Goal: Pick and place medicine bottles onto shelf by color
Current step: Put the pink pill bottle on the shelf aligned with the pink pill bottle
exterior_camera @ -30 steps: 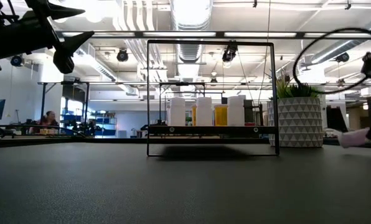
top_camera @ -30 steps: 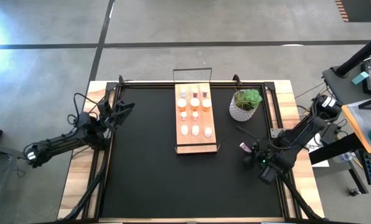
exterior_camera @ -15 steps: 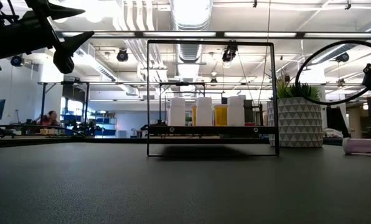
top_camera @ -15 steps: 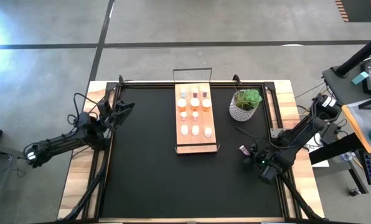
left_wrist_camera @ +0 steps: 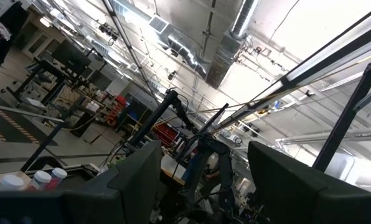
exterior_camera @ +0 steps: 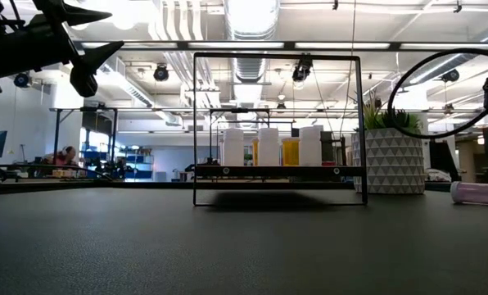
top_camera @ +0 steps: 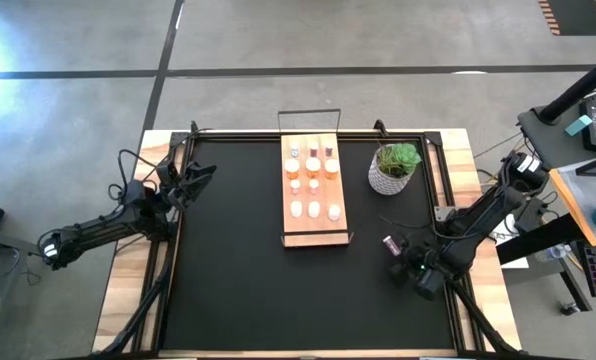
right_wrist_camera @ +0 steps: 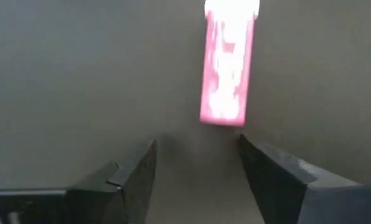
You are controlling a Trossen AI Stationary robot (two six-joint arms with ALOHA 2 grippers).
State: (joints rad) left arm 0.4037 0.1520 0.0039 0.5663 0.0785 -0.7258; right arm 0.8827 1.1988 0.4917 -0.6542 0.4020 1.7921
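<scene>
High view: the shelf [top_camera: 313, 189] holds sorted bottles; a pink bottle [top_camera: 389, 243] lies on the desk [top_camera: 238, 260] beside the right gripper [top_camera: 403, 262].

Right wrist view: open fingers [right_wrist_camera: 269, 174] straddle nothing; centre them over the bottle before closing.

Left wrist view: left gripper [left_wrist_camera: 201, 180] open, raised.

Low view: workshop room behind.

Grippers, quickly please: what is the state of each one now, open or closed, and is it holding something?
Left gripper: open, holding nothing, raised at the table's left edge.
Right gripper: open, holding nothing; the pink bottle lies on the mat just ahead of it.
</scene>
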